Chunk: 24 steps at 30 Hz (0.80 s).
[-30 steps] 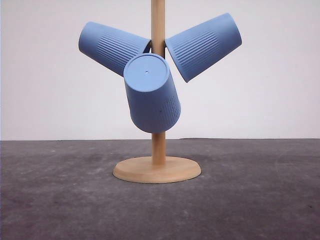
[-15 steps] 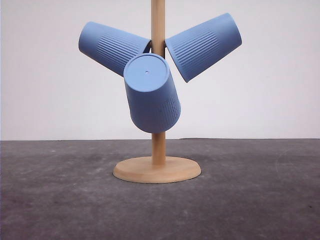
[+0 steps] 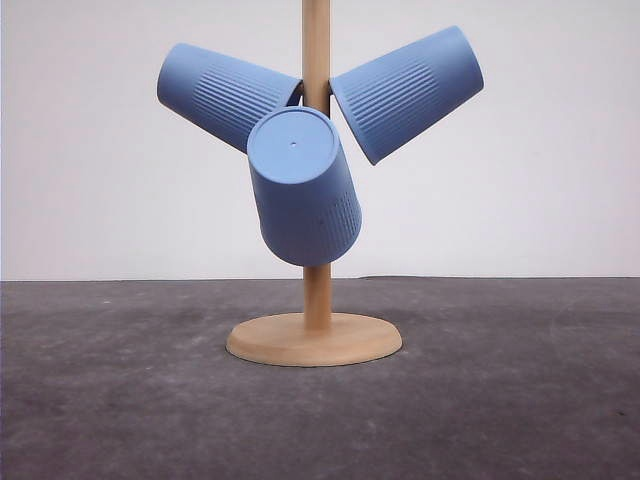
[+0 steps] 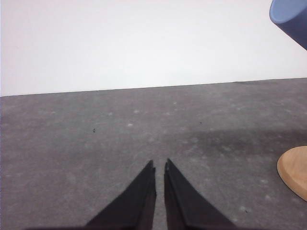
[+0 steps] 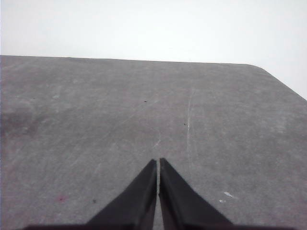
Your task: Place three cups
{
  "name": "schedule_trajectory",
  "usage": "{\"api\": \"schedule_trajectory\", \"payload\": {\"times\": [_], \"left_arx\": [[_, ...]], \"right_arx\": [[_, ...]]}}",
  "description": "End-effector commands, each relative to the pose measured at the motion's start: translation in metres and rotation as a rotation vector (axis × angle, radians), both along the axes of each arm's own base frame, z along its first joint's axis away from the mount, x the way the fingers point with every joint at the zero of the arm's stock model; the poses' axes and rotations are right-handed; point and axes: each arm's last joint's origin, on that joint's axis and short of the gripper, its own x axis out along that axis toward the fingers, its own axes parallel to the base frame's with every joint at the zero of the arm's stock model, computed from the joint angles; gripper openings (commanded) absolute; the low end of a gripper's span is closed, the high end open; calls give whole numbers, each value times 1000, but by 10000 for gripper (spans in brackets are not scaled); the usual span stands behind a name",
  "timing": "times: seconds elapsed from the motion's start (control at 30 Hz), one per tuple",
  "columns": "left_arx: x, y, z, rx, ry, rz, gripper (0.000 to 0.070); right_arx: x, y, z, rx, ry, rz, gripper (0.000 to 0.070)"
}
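Three light-blue ribbed cups hang upside down on a wooden stand (image 3: 316, 300). One cup (image 3: 225, 93) tilts out to the left, one cup (image 3: 408, 92) tilts out to the right, and the third cup (image 3: 302, 190) points its flat base toward me in front of the pole. In the left wrist view a cup's edge (image 4: 291, 17) and the stand's round base (image 4: 295, 171) show off to one side. My left gripper (image 4: 159, 165) is shut, holding nothing, low over the table. My right gripper (image 5: 158, 162) is also shut with nothing in it, over bare table.
The dark grey table (image 3: 520, 400) runs to a white wall behind. The stand's round wooden base (image 3: 314, 340) sits mid-table. In the right wrist view the table's far corner (image 5: 261, 68) is cut off at an angle.
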Motion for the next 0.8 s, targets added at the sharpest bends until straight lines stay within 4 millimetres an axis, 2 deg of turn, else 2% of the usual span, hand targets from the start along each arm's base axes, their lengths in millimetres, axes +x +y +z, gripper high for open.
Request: {"api": "schedule_trajectory", "payload": {"times": [0.0, 0.77], "left_arx": [[1, 0, -4, -2, 5, 3, 22], [1, 0, -4, -2, 5, 3, 22]], "right_arx": [[0, 0, 1, -4, -11, 0, 4], [0, 0, 1, -4, -11, 0, 4]]}}
